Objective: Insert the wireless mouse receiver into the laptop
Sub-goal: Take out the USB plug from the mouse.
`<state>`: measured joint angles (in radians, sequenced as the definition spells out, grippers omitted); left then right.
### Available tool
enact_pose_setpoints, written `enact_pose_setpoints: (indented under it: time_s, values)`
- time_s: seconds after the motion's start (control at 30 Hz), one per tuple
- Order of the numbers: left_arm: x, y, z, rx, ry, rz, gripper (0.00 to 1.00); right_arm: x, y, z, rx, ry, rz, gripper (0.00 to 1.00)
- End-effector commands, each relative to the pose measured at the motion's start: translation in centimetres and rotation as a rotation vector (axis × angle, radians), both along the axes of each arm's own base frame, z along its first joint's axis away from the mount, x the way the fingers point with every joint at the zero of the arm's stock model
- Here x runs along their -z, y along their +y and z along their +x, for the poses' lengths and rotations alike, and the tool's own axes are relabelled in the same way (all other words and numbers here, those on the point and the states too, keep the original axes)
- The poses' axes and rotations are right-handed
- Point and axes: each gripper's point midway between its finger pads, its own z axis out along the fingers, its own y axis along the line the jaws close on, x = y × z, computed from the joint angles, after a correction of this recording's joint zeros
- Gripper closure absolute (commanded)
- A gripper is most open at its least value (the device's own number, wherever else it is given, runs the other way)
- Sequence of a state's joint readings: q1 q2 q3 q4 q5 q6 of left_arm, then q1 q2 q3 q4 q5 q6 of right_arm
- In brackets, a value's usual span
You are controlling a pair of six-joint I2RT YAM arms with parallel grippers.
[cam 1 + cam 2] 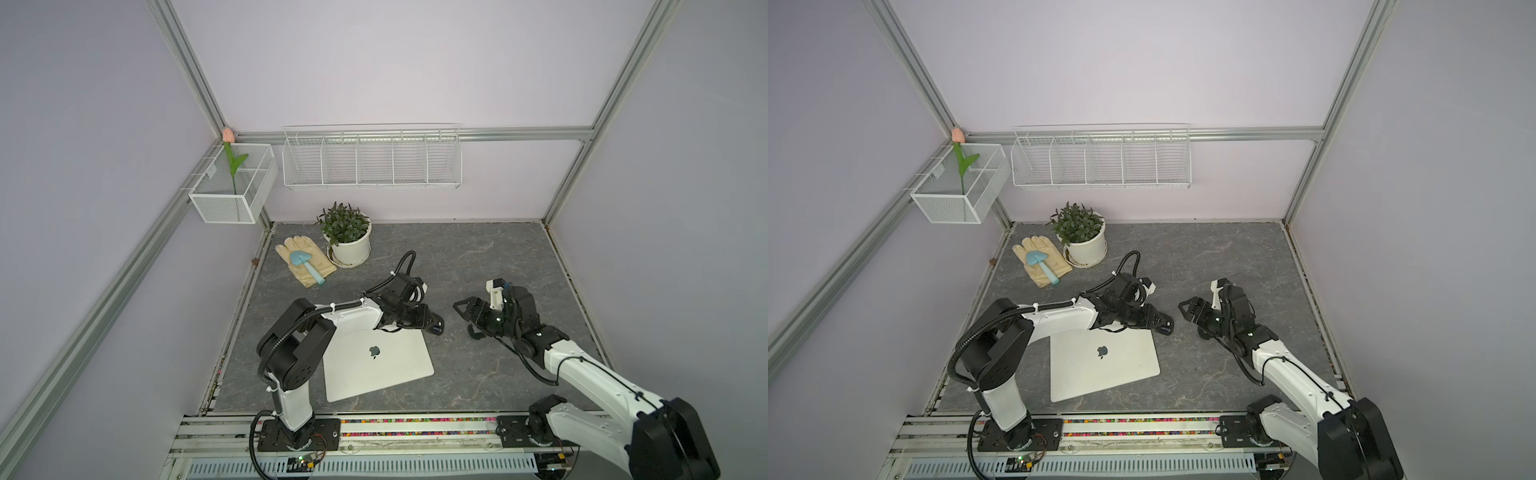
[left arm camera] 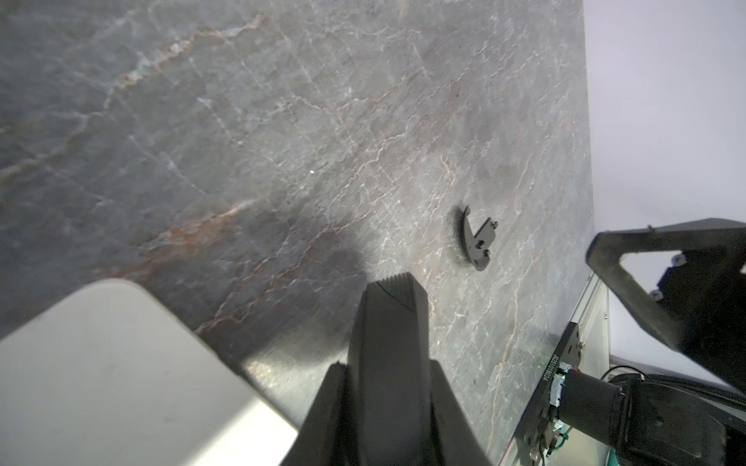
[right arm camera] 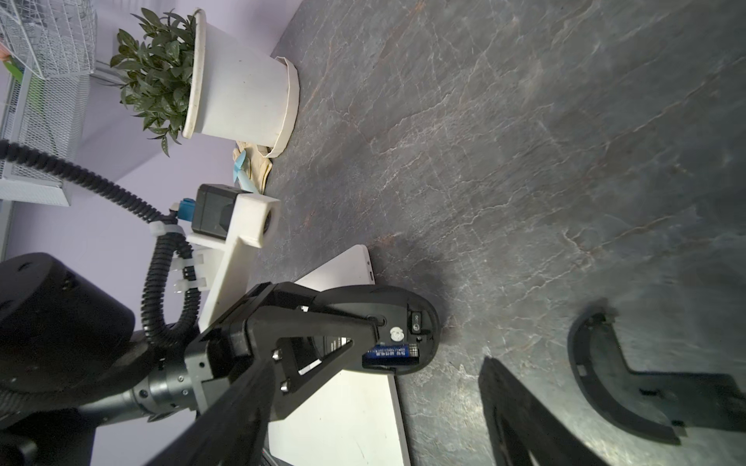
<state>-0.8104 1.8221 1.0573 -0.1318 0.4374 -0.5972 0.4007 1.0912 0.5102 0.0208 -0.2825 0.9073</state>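
Receiver cannot be made out as a separate item in any view. My guess is the receiver sits in the open battery bay of the mouse [image 3: 399, 298], beside the blue battery [image 3: 389, 354], so between the left jaws. Its heading and long axis: cannot tell.

Nearest: laptop [image 1: 386, 365], closed, lid and logo up, flat on the table [image 1: 478, 257]. It lies below and behind the left jaws, toward that arm's base. Long axis runs roughly across the bench, turned a little. The short edge facing the right jaws shows a small port slot [image 3: 370, 276] close to the far corner.

Next: left gripper [image 3: 377, 322], clamped on the mouse and holding it on edge just past that laptop corner. Underside faces the right jaws, bay uncovered. Mouse long axis carries on the line of the fingers.

Further out: battery cover [image 3: 605, 383], a curved black piece, loose on the table just beside the right jaws and well outside the left ones. Right gripper [image 1: 1190, 316]: jaws spread wide, nothing between them, aimed at the mouse underside with a gap to it.

Progress, judged: cover off and mouse presented, done. Left to do: pull the receiver out, turn its plug to the port, push it in. The port looks unfilled.

Farthest, well beyond both jaws: gloves [image 1: 322, 255], blue trowel [image 1: 299, 258] on them, potted plant [image 1: 347, 232].
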Motion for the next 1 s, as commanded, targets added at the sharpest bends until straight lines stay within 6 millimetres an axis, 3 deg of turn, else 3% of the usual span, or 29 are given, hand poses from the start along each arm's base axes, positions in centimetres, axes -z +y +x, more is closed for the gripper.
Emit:
enact_pose_setpoints:
  time_s: [0.0,0.3,0.63,0.97]
  values:
    - [0.7,0.2,-0.1,-0.004,0.019,0.068,1.00,-0.1,1.0,0.7,0.021,0.020,0.103,0.18]
    - [2.3,0.2,-0.4,0.012,0.039,0.154,1.00,2.4,2.9,1.2,0.026,0.080,0.183,0.18]
    - [2.4,0.3,-0.4,0.011,0.033,0.163,1.00,4.8,5.4,1.0,-0.009,0.124,0.219,0.22]
    - [2.3,0.2,-0.4,0.016,0.028,0.159,1.00,6.1,6.2,0.4,-0.018,0.162,0.235,0.23]
